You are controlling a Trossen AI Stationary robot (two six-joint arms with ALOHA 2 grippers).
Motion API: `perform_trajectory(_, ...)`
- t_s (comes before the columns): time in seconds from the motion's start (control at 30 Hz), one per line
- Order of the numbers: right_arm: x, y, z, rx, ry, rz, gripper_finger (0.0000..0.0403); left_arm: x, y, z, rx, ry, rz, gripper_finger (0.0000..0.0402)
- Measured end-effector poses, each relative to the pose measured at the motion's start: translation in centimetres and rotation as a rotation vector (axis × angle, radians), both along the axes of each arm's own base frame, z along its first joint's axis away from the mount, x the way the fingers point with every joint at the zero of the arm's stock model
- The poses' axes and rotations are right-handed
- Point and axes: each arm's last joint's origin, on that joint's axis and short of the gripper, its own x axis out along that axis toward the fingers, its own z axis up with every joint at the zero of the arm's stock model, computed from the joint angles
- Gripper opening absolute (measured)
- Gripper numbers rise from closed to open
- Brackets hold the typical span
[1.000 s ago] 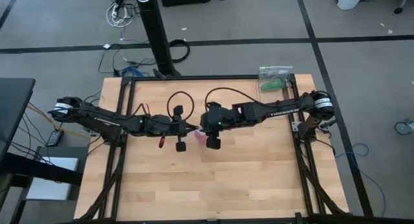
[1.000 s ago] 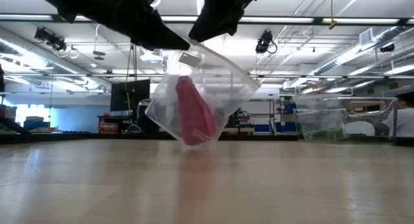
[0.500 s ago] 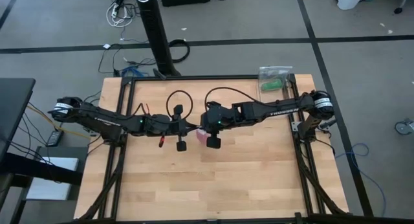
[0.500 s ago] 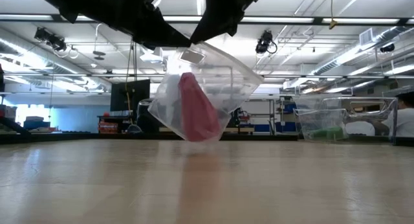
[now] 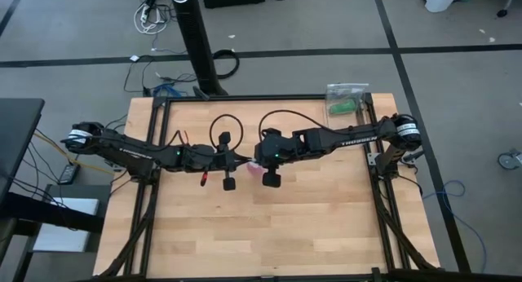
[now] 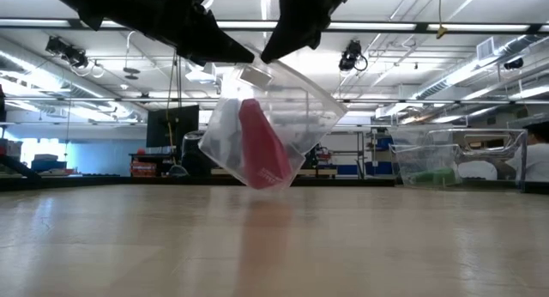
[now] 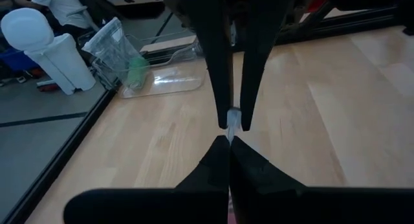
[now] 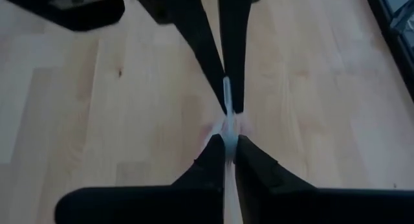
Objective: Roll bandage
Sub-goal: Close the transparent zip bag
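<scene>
The magenta-pink bandage [image 6: 262, 147] lies inside a clear crinkly plastic bag [image 6: 292, 117] that hangs above the table's middle. From above, only a bit of pink [image 5: 255, 173] shows under the grippers. My left gripper [image 5: 238, 162] and my right gripper [image 5: 258, 163] meet tip to tip over the bag, and both are shut on its top edge. In the low view the left arm [image 6: 163, 22] comes in from the left and the right arm [image 6: 304, 18] from the right. My left gripper pinches the bag's top edge [image 7: 231, 118] between its two fingers, coming level from the table's left. The bag hangs below, clear of the table, tilted. My right gripper pinches the same top edge [image 8: 226, 98] between its two fingers, slanting down from the table's right, right against the left gripper's tips. The bag hangs below it with the bandage in its lower part.
A second clear bag with a green roll [image 5: 344, 105] lies at the table's far right corner; it also shows in the low view [image 6: 426, 166] and in the left wrist view [image 7: 132, 68]. The bare wooden tabletop [image 5: 310, 217] lies around and under the hanging bag.
My right gripper has closed on the bag with the bandage, which hangs about where it did, tilted, from both shut grippers.
</scene>
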Motion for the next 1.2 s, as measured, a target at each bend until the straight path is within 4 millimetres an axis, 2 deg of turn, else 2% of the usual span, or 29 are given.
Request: perform_trajectory(1.2, -2.8, 0.5, -1.9, 0.054, 0.326, -0.079, 0.0015, 0.0, 0.0, 0.2, 0.002, -0.011, 0.006, 0.0001)
